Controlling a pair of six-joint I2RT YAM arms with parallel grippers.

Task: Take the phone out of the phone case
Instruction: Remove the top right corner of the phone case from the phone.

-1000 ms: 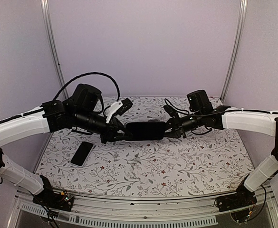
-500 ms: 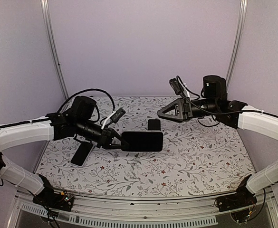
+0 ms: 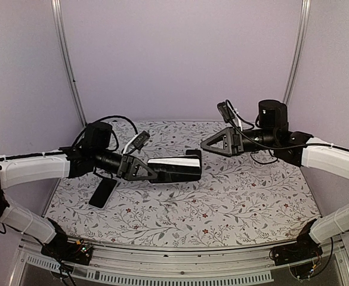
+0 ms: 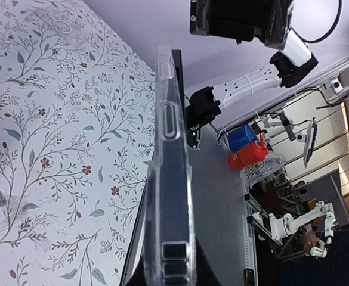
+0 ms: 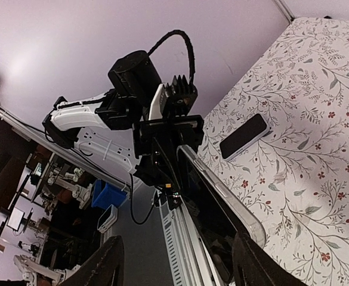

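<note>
My left gripper [image 3: 143, 170] is shut on one end of the phone case [image 3: 175, 170], a clear shell with the black phone [image 3: 183, 174] still inside. It holds them edge-up above the middle of the table. In the left wrist view the case's clear side wall [image 4: 171, 179] runs straight out from the gripper [image 4: 175, 275], and the phone's dark edge [image 4: 178, 67] shows beside it. My right gripper [image 3: 205, 143] hangs open, up and to the right of the case's free end, touching nothing. Its wrist view looks between the spread gripper [image 5: 180, 265] at the case [image 5: 222, 190].
A second black phone [image 3: 102, 192] lies flat on the floral table [image 3: 234, 196] at the left, also visible as a phone [image 5: 244, 136] in the right wrist view. A small dark object [image 3: 193, 156] sits on the table just behind the held case.
My right gripper let go of the case's far end, opened, and pulled up and back to the right. The left arm drew the cased phone lower and tilted it on edge.
</note>
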